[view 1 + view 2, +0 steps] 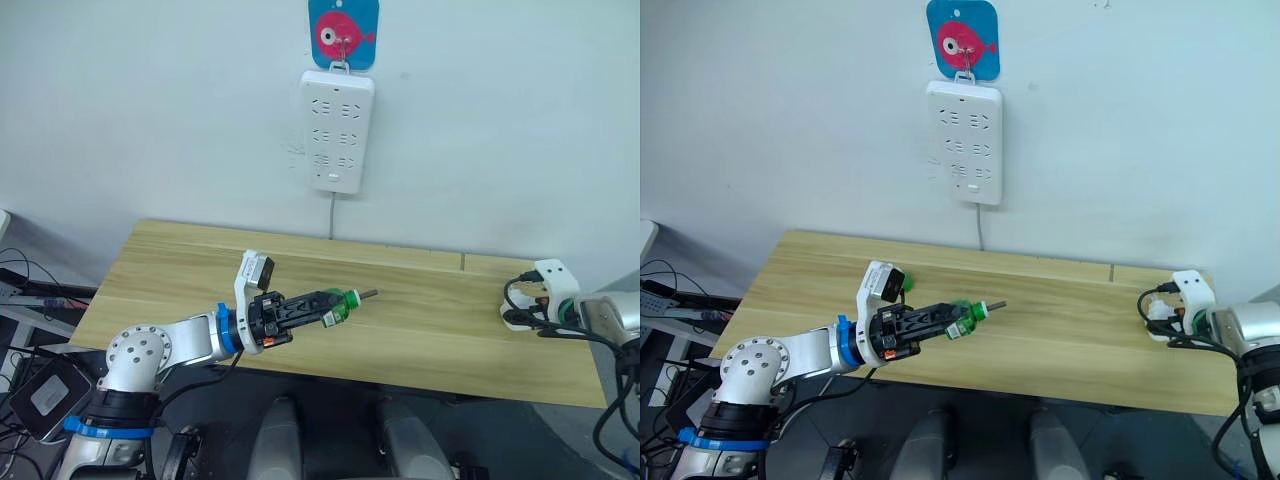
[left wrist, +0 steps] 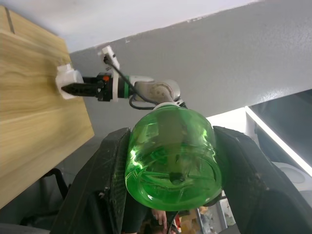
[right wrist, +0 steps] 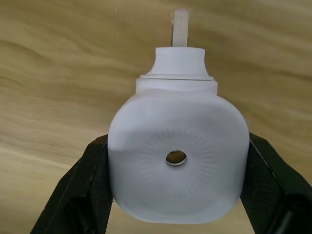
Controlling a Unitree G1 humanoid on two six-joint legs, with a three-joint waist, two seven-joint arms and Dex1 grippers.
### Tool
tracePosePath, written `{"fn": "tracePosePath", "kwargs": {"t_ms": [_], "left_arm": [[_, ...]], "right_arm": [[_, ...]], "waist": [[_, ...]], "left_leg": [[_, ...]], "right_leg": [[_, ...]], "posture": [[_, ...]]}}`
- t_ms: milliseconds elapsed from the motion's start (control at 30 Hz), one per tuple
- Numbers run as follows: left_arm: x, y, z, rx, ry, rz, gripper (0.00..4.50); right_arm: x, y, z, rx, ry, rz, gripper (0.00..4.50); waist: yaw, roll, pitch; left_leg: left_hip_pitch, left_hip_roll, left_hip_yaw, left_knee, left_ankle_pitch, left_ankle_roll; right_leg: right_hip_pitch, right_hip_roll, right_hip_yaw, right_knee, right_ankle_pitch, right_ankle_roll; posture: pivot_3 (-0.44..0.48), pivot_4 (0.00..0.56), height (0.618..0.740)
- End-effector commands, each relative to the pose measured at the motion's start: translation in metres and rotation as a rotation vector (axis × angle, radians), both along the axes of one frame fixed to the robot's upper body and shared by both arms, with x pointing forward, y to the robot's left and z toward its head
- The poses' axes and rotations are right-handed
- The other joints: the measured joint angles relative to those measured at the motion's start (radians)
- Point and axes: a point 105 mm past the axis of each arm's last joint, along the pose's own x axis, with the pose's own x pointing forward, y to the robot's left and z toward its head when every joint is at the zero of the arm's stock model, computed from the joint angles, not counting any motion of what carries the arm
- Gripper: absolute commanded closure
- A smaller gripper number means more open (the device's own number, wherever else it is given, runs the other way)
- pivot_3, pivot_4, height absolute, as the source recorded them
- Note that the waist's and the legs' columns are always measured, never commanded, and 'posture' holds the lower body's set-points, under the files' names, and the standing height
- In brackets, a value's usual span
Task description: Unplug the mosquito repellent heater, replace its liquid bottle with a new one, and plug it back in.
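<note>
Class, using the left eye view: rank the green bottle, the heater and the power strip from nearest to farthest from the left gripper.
1. Green bottle: held in the left gripper, over the table's middle.
2. Power strip: on the wall, behind the table.
3. Heater: in the right gripper, at the table's right end.

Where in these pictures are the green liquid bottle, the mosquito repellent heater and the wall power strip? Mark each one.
green liquid bottle (image 2: 170, 158): left wrist view, on its clear green base between the black fingers.
mosquito repellent heater (image 3: 175, 158): right wrist view, on its white domed top by the round hole.
power strip (image 1: 337, 130): left eye view, on its white socket face.
</note>
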Motion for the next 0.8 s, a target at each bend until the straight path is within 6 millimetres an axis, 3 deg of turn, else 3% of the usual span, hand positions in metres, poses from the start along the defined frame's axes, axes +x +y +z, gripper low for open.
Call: {"fn": "tracePosePath", "kwargs": {"t_ms": [33, 200, 333, 467, 533, 667, 733, 800], "left_arm": [[-0.004, -0.001, 0.01, -0.011, -0.048, -0.007, 2.22], [-0.001, -0.001, 0.009, -0.007, -0.054, 0.0, 2.22], [-0.001, -0.002, 0.008, -0.005, -0.054, -0.003, 2.22], [0.001, -0.002, 0.007, -0.001, -0.056, 0.0, 2.22], [0.004, -0.002, 0.007, -0.003, -0.063, 0.007, 2.22], [0.018, -0.003, 0.011, 0.008, -0.147, 0.09, 2.22], [0.03, -0.012, 0.011, 0.102, -0.321, 0.189, 2.22], [0.038, -0.02, 0.018, 0.155, -0.499, 0.268, 2.22]], "right_arm": [[-0.002, -0.013, 0.005, -0.003, -0.004, -0.082, 1.48], [-0.006, -0.013, 0.0, 0.013, 0.022, -0.126, 1.48], [-0.004, -0.01, 0.004, 0.033, 0.012, -0.13, 0.2], [-0.003, -0.007, 0.017, 0.031, -0.013, -0.108, 0.05], [-0.003, -0.006, 0.029, 0.028, -0.036, -0.092, 0.05], [0.008, -0.001, 0.077, -0.09, -0.22, 0.077, 0.05], [0.018, 0.038, 0.111, 0.107, -0.36, 0.125, 0.05], [0.014, 0.081, 0.137, 0.403, -0.416, 0.166, 0.05]], "waist": [[0.003, 0.0, 0.0], [0.008, 0.0, 0.0], [0.008, 0.0, 0.0], [0.007, 0.0, 0.0], [0.008, 0.0, 0.0], [0.012, 0.0, 0.0], [0.01, 0.0, 0.0], [0.001, 0.0, 0.0]], "left_leg": [[0.0, 0.0, 0.0, 0.0, 0.0, 0.0], [0.0, 0.0, 0.0, 0.0, 0.0, 0.0], [0.0, 0.0, 0.0, 0.0, 0.0, 0.0], [0.0, 0.0, 0.0, 0.0, 0.0, 0.0], [0.0, 0.0, 0.0, 0.0, 0.0, 0.0], [0.0, 0.0, 0.0, 0.0, 0.0, 0.0], [0.0, 0.0, 0.001, -0.001, 0.0, 0.0], [0.0, 0.001, 0.001, -0.001, 0.0, 0.0]], "right_leg": [[0.0, 0.0, 0.0, 0.0, 0.0, 0.0], [0.0, 0.0, 0.0, 0.0, 0.0, 0.0], [0.0, 0.0, 0.0, 0.0, 0.0, 0.0], [0.0, 0.0, 0.0, 0.0, 0.0, 0.0], [0.0, 0.0, 0.0, 0.0, 0.0, 0.0], [0.0, 0.0, 0.0, -0.001, 0.0, 0.0], [0.0, 0.0, 0.0, -0.002, 0.0, 0.001], [0.001, 0.001, 0.0, -0.002, 0.0, 0.0]], "posture": [[0.031, 0.264, 0.74], [0.027, 0.262, 0.74], [0.016, 0.259, 0.74], [0.002, 0.257, 0.74], [-0.005, 0.254, 0.74], [-0.016, 0.254, 0.74], [-0.016, 0.254, 0.74], [-0.028, 0.254, 0.74]]}}
